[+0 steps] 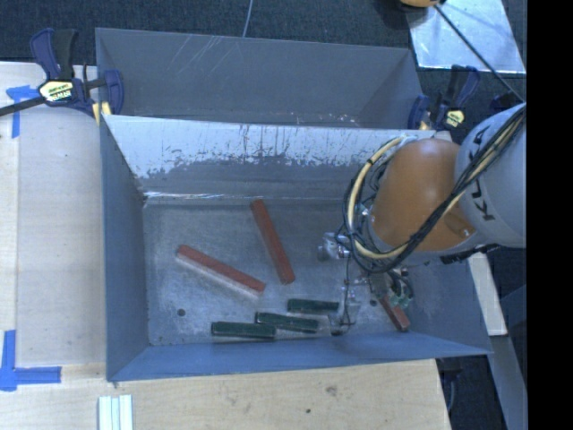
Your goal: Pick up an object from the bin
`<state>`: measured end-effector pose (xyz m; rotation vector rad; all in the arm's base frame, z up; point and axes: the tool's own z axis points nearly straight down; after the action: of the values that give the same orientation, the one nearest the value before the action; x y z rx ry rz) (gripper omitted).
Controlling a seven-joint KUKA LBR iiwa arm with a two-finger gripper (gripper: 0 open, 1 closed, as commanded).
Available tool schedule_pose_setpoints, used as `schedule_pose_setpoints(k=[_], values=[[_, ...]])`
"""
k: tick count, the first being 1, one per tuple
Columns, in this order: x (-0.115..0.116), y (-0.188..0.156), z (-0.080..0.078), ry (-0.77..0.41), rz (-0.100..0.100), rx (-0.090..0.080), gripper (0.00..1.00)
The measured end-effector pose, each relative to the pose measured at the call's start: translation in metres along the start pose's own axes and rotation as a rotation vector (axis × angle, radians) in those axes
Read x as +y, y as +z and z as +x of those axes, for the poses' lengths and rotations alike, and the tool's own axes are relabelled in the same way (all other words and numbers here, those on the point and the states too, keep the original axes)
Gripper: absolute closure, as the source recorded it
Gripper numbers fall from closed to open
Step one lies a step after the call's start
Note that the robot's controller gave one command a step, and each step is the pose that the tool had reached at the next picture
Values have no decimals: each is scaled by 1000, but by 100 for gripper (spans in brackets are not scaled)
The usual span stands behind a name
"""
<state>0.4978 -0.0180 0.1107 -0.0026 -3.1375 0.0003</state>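
My gripper (346,315) hangs low over the bin's front right part, under the orange cover. Its tip is at the right end of a short dark green stick (312,305) lying flat on the bin floor. A second dark green stick (286,322) lies just in front of that one, and a third (243,331) lies further left by the front wall. A small red-brown piece (394,313) lies to the right of the gripper, partly hidden by cables.
Two longer red-brown sticks lie on the floor to the left: one (272,240) angled near the middle, one (219,269) slanting toward the left. The front wall stands close beside the gripper. The arm and its cables cover the bin's right side.
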Motion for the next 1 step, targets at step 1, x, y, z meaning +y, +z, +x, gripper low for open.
schedule_pose_setpoints(k=[1], values=[[-25,37,14,-62,1,-6,100]])
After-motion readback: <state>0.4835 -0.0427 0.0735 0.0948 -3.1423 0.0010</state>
